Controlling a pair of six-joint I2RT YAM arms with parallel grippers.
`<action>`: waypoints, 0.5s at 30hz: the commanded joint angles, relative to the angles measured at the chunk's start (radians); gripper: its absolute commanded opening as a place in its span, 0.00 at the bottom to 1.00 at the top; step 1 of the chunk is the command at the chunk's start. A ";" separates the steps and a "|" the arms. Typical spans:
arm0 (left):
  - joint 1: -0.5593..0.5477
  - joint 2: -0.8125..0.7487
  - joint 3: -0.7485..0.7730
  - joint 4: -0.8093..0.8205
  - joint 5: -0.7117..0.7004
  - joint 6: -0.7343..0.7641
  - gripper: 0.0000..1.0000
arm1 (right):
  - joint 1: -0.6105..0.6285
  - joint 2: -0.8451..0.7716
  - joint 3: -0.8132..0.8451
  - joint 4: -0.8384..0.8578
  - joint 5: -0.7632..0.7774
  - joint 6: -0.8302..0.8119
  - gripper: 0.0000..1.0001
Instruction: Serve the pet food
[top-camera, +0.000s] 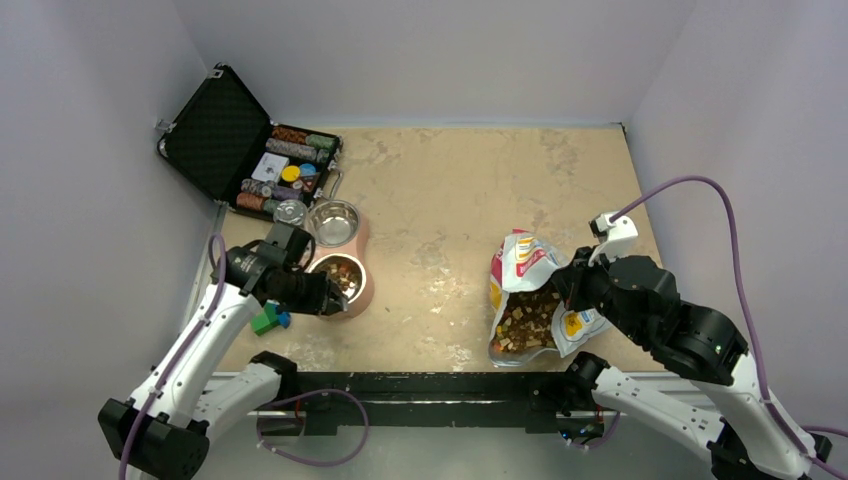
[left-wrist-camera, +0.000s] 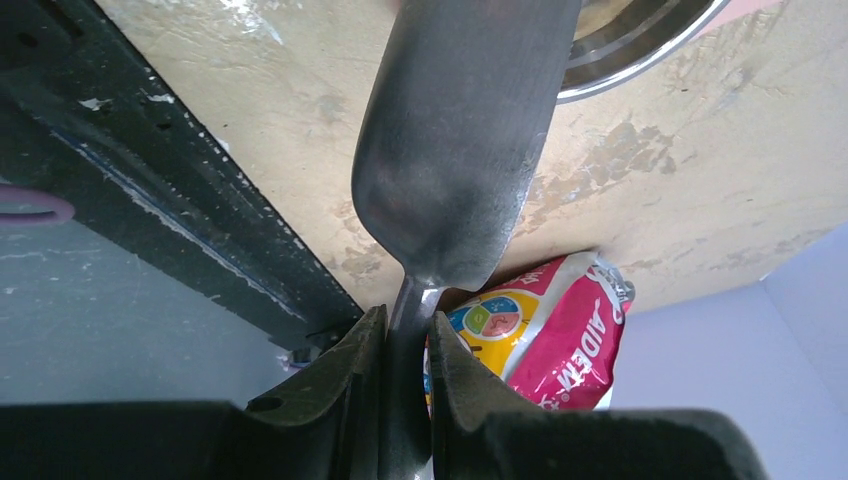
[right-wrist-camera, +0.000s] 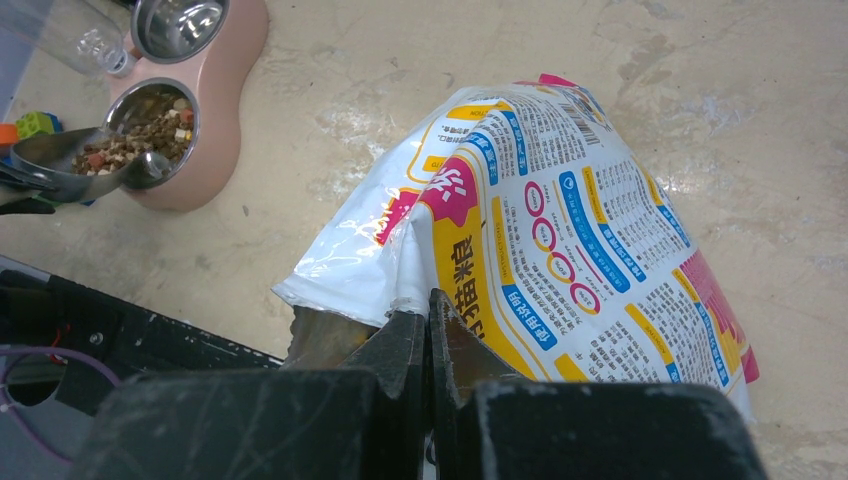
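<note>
- Plain pale walls (top-camera: 430, 50) stand on three sides of the tabletop.
- The tabletop (top-camera: 450, 190) is tan and scuffed, with pale patches. A black rail (top-camera: 420, 385) runs along its near edge.
- The bag (top-camera: 520, 262) lies toward the right side, with its mouth facing the rail. The right claw (right-wrist-camera: 428, 335) is pinched tight on the bag's torn rim and holds the mouth up and open.
- An open black case (top-camera: 215, 130) sits in the far left corner, right beside the feeder's far bowl.
- The pink feeder (top-camera: 362, 265) on the left has two metal bowls. The far bowl (top-camera: 335, 222) looks empty. The near bowl (top-camera: 342, 272) has food in it.
- The scoop (left-wrist-camera: 455, 140) is metal. The left claw (left-wrist-camera: 408, 330) is clamped on its handle, and the scoop's front lip is at the near bowl's rim.
- The pet food (top-camera: 527, 318) is in three places: lots in the bag, some in the near bowl and some in the scoop. I think the step now is pouring a scoopful into the near bowl. Next, the left arm needs to tip the scoop more so the bits slide out. It should go slowly, so none jump onto the tabletop.
</note>
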 joint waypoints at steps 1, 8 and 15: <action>0.024 0.033 0.095 -0.083 0.020 0.065 0.00 | -0.001 -0.032 0.038 0.186 0.037 0.028 0.00; 0.027 0.185 0.262 -0.218 0.013 0.174 0.00 | -0.001 -0.024 0.038 0.204 0.033 0.024 0.00; 0.034 0.298 0.368 -0.331 0.003 0.254 0.00 | -0.001 -0.025 0.038 0.209 0.038 0.024 0.00</action>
